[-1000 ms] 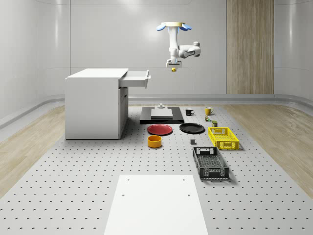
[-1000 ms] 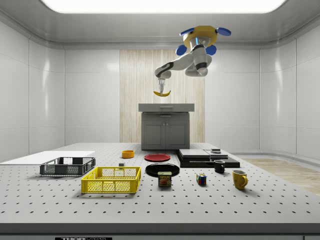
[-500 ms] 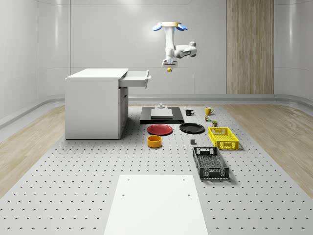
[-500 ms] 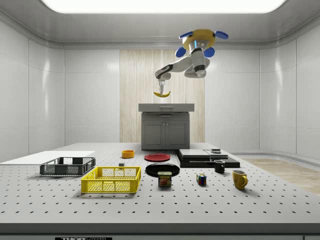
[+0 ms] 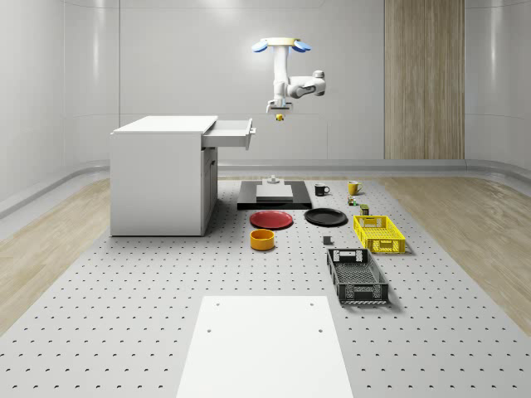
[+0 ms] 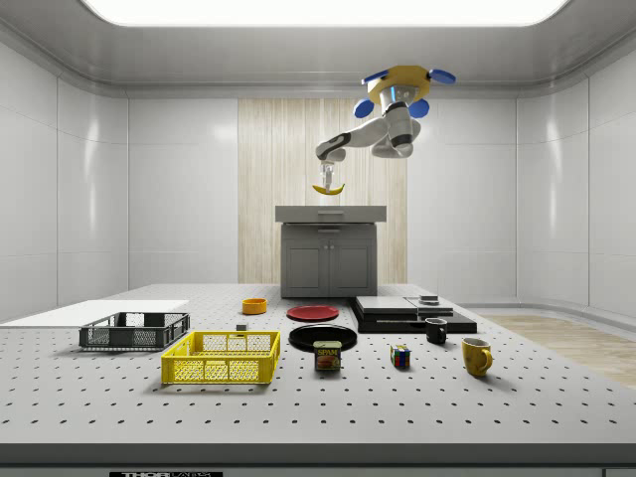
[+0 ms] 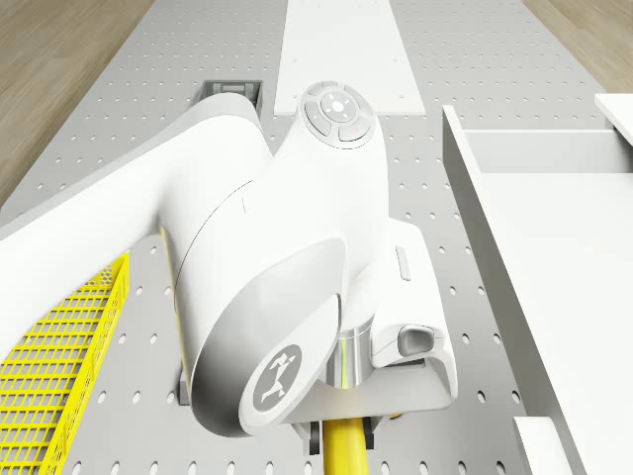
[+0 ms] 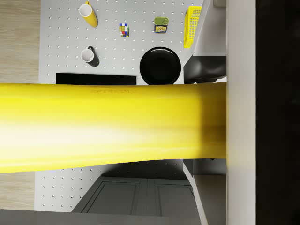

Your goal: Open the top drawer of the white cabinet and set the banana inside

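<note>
Since a second ago your drone point(image 5: 280, 43) has shifted toward the whole-scene view's left and now hovers high over the table point(image 5: 124, 332), near the white cabinet point(image 5: 158, 178) whose top drawer point(image 5: 231, 133) stands pulled out. Your gripper point(image 5: 277, 110) hangs just beyond the drawer's front and above it, pinching the banana point(image 6: 328, 188). Below, you can see the black plate point(image 8: 160, 65) on the table.

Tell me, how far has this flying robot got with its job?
Done: the top drawer of the cabinet stands pulled out. In hand: the hand grips the banana while the drone hovers high, just off the drawer's front. Left: carry the banana over the drawer and release it inside.
</note>
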You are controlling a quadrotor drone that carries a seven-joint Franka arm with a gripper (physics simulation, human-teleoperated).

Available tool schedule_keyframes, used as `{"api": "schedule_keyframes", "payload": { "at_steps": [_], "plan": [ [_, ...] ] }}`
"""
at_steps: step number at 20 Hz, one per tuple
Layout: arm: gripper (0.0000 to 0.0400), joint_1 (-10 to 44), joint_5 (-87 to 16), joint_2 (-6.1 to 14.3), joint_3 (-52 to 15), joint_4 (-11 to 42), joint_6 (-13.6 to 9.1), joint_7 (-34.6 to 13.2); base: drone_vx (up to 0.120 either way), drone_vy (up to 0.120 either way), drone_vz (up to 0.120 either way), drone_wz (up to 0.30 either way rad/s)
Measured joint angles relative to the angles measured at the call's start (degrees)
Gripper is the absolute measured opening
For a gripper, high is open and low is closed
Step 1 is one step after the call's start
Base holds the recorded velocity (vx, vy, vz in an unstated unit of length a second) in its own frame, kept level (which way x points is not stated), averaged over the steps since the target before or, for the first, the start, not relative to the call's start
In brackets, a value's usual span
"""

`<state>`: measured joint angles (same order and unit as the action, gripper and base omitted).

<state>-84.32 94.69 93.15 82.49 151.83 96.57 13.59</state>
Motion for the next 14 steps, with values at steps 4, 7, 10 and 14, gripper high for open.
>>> {"api": "schedule_keyframes", "payload": {
  "at_steps": [4,7,10,14],
  "plan": [
    [0.0190,0.00,0.00,0.00,0.00,0.00,0.00,0.00,0.000,-0.120,0.000,0.000],
    [0.0190,0.00,0.00,0.00,0.00,0.00,0.00,0.00,0.000,-0.120,0.000,0.000],
    [0.0190,0.00,0.00,0.00,0.00,0.00,0.00,0.00,0.000,-0.120,0.000,0.000],
    [0.0190,0.00,0.00,0.00,0.00,0.00,0.00,0.00,0.000,-0.120,0.050,0.000]
  ]
}}
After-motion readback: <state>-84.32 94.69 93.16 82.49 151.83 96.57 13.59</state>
